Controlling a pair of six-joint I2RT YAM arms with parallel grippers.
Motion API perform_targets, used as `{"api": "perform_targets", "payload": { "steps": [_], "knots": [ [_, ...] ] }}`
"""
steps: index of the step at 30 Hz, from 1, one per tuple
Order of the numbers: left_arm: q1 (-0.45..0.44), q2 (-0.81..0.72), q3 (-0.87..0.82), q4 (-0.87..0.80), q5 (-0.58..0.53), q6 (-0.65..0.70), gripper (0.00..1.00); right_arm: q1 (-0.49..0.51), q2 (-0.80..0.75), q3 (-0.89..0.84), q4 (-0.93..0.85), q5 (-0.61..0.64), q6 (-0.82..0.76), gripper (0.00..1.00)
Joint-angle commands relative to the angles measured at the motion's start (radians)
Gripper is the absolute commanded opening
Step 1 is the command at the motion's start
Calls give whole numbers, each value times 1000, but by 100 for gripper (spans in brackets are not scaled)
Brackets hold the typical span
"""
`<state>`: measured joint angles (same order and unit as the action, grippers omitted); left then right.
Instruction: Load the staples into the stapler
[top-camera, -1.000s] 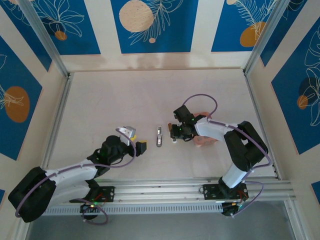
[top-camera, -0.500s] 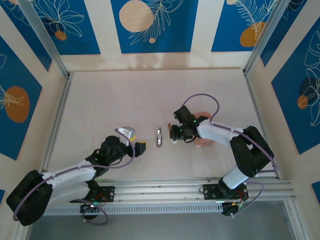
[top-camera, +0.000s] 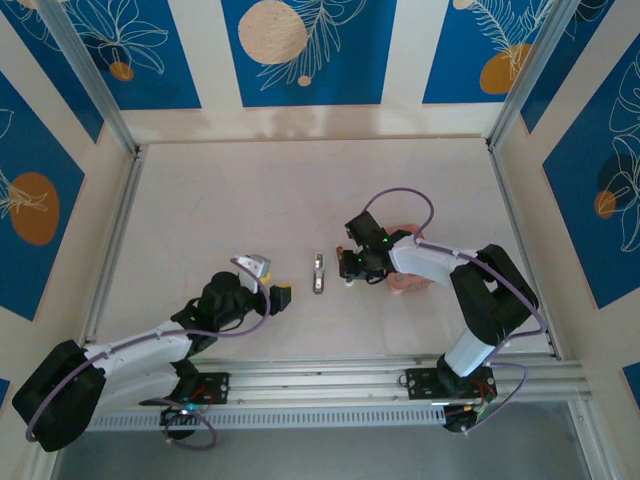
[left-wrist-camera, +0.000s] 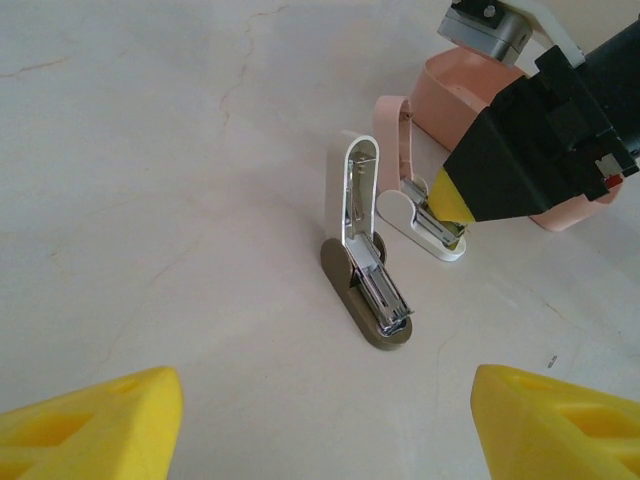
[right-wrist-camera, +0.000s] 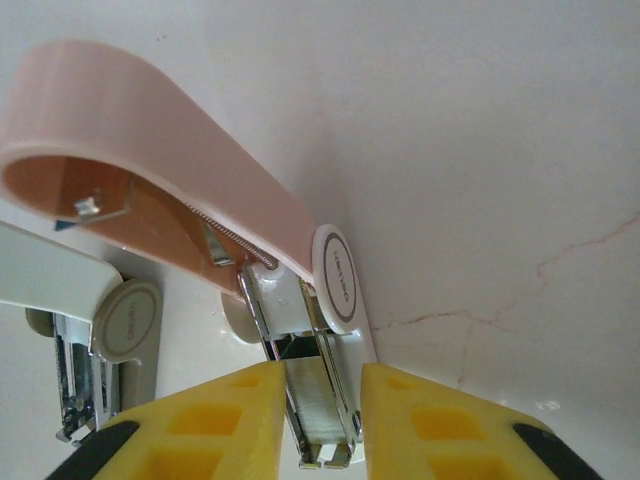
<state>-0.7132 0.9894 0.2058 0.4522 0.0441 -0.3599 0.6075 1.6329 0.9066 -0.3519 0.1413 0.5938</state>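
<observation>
stapler (top-camera: 318, 273) near the middle of the table (top-camera: 250, 200), between the two arms, resting on its olive-grey base with the white lid swung up on the hinge and the silver channel bared (left-wrist-camera: 368, 268). just to its right, close but apart, a second, pink stapler (left-wrist-camera: 415, 222), likewise hinged open: pink lid raised, white base down on the table. seen from the right wrist, the same pair side by side, pink stapler (right-wrist-camera: 200, 220) in front and the task's stapler (right-wrist-camera: 95, 345) low at the left edge. right claw (right-wrist-camera: 322, 400) drawn in narrow, yellow fingers (right-wrist-camera: 410, 420) pressed against both sides of the pink stapler's metal channel (right-wrist-camera: 312, 395); whether staples lie in that channel, cannot tell. behind the right claw (left-wrist-camera: 450, 205), a salmon-pink tray (left-wrist-camera: 455, 100), partly hidden by the claw's black body. left claw (left-wrist-camera: 325, 420) low and to the left of the stapler, spread wide, holding nothing, bare table between its yellow fingers (left-wrist-camera: 90, 425) and the stapler. compared with a second ago: stapler in the same spot, same open pose; left arm hardly shifted; right claw (top-camera: 350, 268) in the same place beside the stapler, elbow back about where it was after swinging outward half a second ago.
</observation>
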Motion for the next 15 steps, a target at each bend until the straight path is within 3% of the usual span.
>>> {"api": "perform_targets", "payload": {
  "steps": [1, 15],
  "knots": [
    [8, -7, 18, -8, -12, -2, 76, -3, 7, -18, 4, -15, 5, 25],
    [9, -3, 86, -80, 5, 0, 76, 15, -128, -37, 1, 9, 9, 27]
  ]
}}
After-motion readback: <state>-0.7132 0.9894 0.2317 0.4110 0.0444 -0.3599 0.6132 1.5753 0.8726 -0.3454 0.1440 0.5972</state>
